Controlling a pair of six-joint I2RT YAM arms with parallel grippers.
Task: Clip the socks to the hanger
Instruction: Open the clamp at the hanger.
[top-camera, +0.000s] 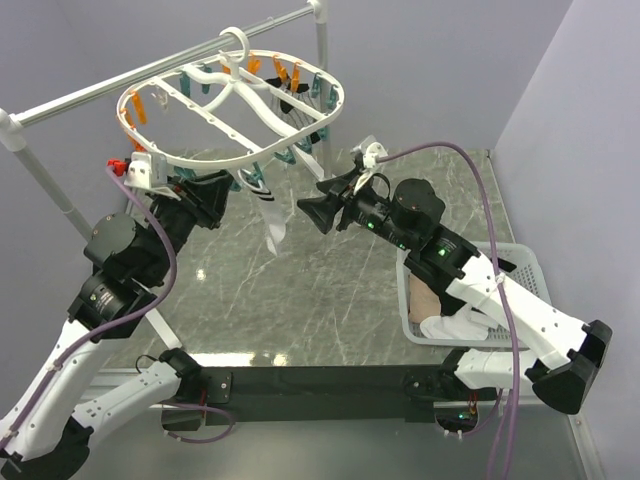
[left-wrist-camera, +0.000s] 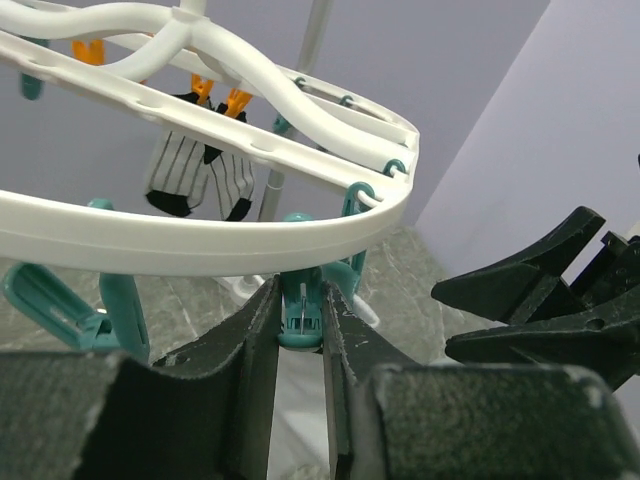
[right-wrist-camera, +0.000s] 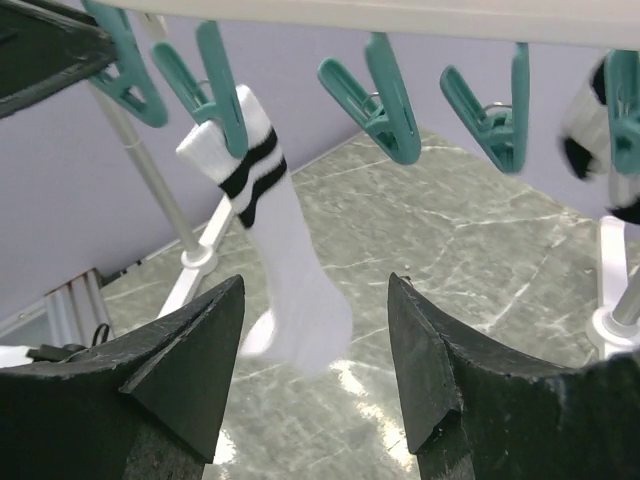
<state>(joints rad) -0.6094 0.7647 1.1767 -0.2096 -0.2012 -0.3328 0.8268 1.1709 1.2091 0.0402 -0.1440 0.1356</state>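
The white oval hanger (top-camera: 230, 100) hangs from the rail by its hook. My left gripper (left-wrist-camera: 300, 300) is shut on a teal clip (left-wrist-camera: 300, 312) under the hanger's near rim (left-wrist-camera: 200, 235), with one finger on each side of it. White fabric shows just below that clip. A white sock with black bands (right-wrist-camera: 290, 260) hangs from a teal clip (right-wrist-camera: 225, 100) on the same rim. My right gripper (right-wrist-camera: 315, 340) stands open just before this sock (top-camera: 272, 215), nothing between its fingers. A thin-striped sock (left-wrist-camera: 195, 175) hangs on orange clips at the far side.
The silver rail (top-camera: 150, 75) and its upright post (top-camera: 322, 60) stand behind the hanger. A white lattice basket (top-camera: 520, 265) at the right holds a pinkish-beige sock (top-camera: 425, 300) and a white one (top-camera: 455, 325). Free teal clips (right-wrist-camera: 390, 100) hang along the rim.
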